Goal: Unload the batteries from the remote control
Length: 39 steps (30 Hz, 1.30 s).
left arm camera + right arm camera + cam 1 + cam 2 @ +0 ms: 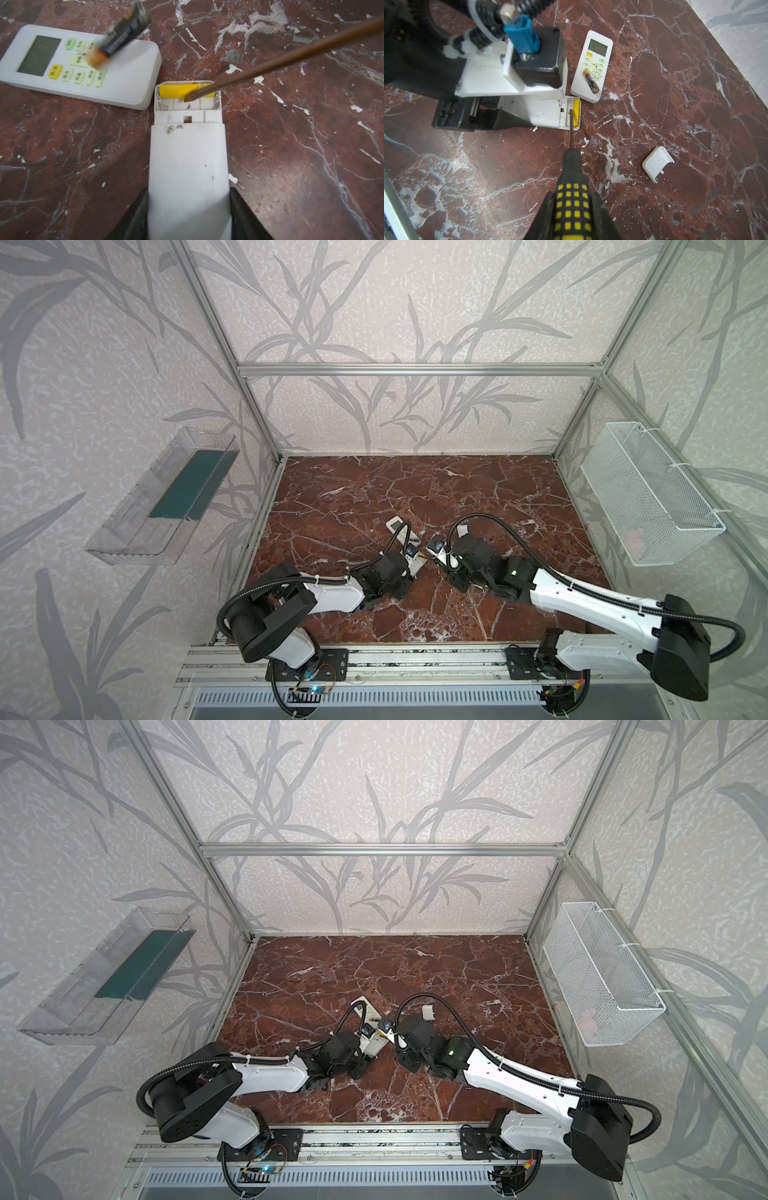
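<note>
At left, left gripper [189, 192] clamped across the open remote control [187, 158]. Farther, one dark battery [122, 35] already out, blurred over a second remote [128, 83]. Yellow battery [176, 91] not yet removed from bay. At right, right gripper [573, 196] closed tight on screwdriver [572, 187], tip at that battery. About halfway, probably.

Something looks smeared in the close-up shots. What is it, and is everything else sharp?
Left wrist view: the dark battery over the face-up remote is streaked with blur, while the yellow battery is crisp. Right wrist view: the dark battery is only slightly smeared; the blue connector near the lens is soft.
</note>
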{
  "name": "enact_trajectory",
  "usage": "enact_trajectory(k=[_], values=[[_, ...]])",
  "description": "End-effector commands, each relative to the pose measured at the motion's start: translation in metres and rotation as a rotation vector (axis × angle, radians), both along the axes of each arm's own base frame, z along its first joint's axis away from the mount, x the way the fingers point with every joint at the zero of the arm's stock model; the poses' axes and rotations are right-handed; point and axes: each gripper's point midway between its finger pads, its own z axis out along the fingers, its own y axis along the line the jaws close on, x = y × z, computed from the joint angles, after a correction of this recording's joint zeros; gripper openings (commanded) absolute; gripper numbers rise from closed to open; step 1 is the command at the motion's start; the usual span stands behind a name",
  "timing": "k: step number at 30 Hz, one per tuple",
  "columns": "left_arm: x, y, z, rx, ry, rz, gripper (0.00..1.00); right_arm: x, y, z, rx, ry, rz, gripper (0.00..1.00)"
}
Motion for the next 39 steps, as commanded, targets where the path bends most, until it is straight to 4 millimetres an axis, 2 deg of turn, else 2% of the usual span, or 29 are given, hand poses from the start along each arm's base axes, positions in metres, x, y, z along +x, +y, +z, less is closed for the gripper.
enact_trajectory(k=[1,6,14,25,31,39], values=[[-0.052,0.01,-0.048,0.109,0.207,-0.132,0.37,0.0,-0.005,-0.008,0.001,0.012,-0.037,0.0],[-0.051,0.01,-0.049,0.11,0.205,-0.131,0.37,-0.006,-0.015,-0.015,0.006,0.036,-0.073,0.0],[-0.051,0.013,-0.049,0.108,0.2,-0.112,0.37,0.003,-0.012,0.008,0.057,-0.02,-0.108,0.0],[-0.049,0.015,-0.049,0.115,0.19,-0.105,0.37,0.017,-0.012,0.029,0.091,-0.068,-0.166,0.0],[-0.049,0.016,-0.049,0.116,0.189,-0.101,0.37,0.025,-0.017,0.033,0.116,-0.064,-0.199,0.0],[-0.048,0.016,-0.048,0.113,0.184,-0.1,0.36,0.038,-0.004,0.043,0.167,-0.071,-0.195,0.0]])
